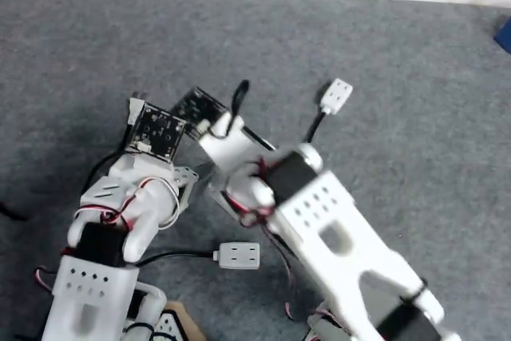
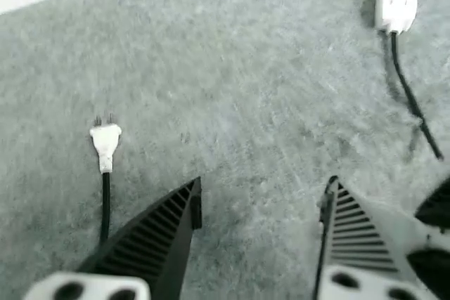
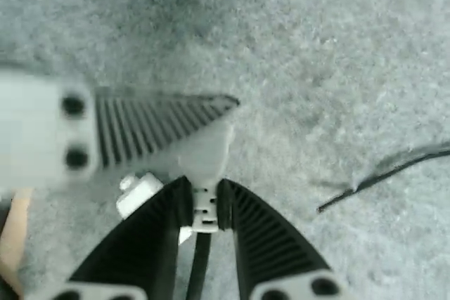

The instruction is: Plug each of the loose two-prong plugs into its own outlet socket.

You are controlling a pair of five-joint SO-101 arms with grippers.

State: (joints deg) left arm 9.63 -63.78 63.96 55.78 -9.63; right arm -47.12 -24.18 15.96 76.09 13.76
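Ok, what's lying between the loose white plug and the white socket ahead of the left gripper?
Nothing. The left wrist view shows bare grey carpet between the plug and the socket.

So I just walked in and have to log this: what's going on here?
The right gripper is shut on a white plug. The left gripper is open over the grey carpet with nothing in it. A second loose plug and a white socket lie on the carpet beyond it, apart from each other.
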